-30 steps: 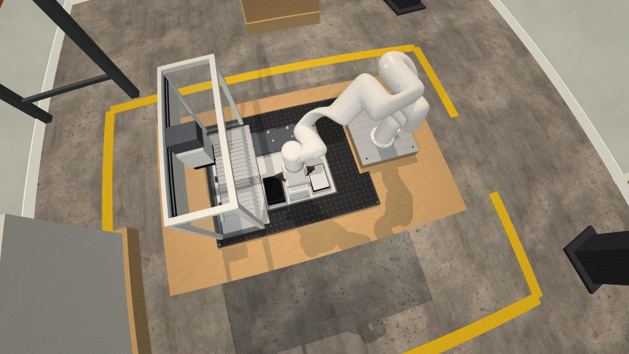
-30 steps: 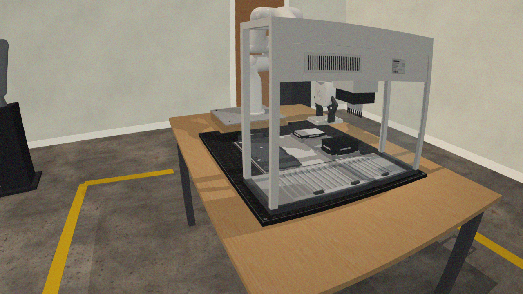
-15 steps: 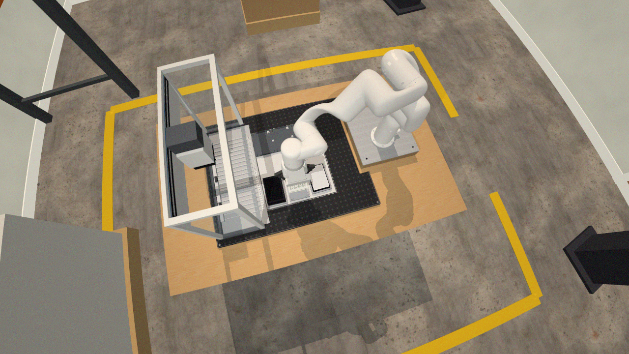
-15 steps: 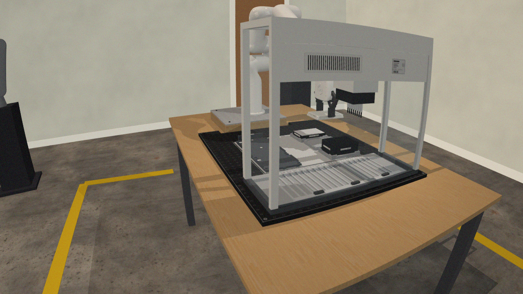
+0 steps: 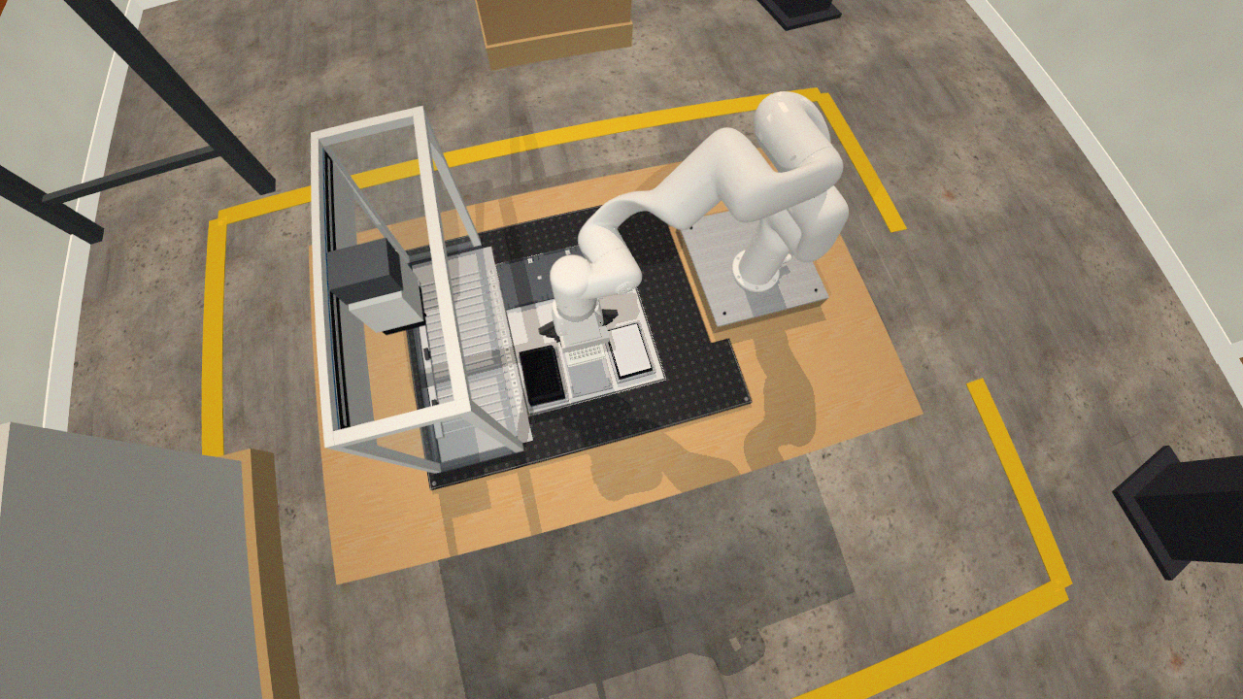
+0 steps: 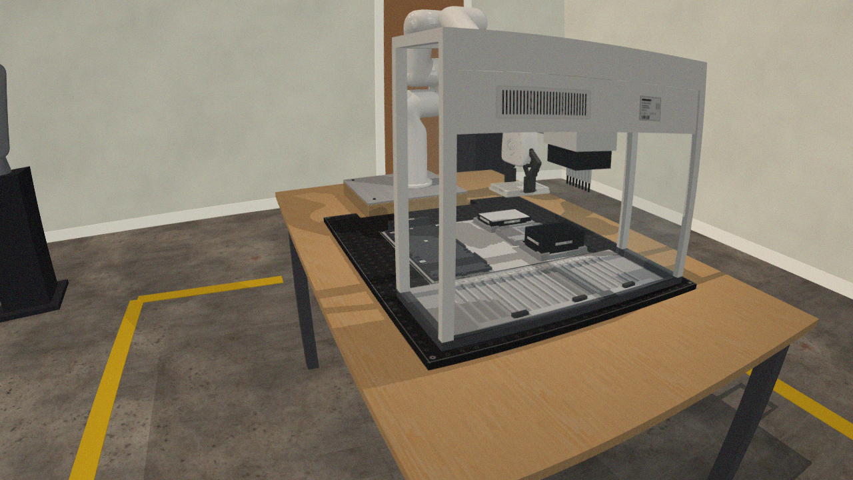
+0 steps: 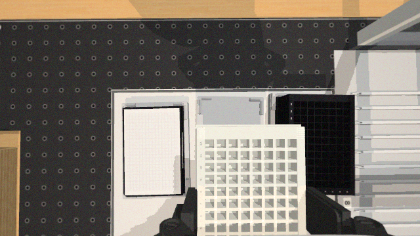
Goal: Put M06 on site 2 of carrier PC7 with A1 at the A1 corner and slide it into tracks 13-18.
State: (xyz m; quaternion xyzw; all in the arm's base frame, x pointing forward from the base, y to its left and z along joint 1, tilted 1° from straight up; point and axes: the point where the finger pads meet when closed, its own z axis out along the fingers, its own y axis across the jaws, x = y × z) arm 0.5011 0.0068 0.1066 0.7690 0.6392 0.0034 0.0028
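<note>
My gripper [image 5: 580,325] [image 6: 520,180] [image 7: 249,205] is shut on the white 96-well plate M06 [image 5: 584,353] [image 6: 504,189] [image 7: 251,132] by its long sides, holding it level above the nests. Nest S2 [image 5: 590,378] [image 7: 230,113] is vacant below. White-topped M60 [image 5: 630,349] [image 6: 504,215] [image 7: 152,151] sits on S1, and black M09 [image 5: 542,375] [image 6: 554,237] [image 7: 323,147] sits on S3. The dark carrier PC7 [image 5: 521,282] [image 6: 420,245] lies on the apron before the rails [image 5: 476,295] [image 6: 536,280] [image 7: 387,128], with no plates visible on it. M06's labels are not readable.
The instrument's white frame [image 5: 439,251] [image 6: 447,239] stands over the rails. A pipetting head [image 5: 373,282] [image 6: 578,156] hangs inside it. The robot base plate [image 5: 764,304] [image 6: 381,188] is on the opposite side of the nests from the rails.
</note>
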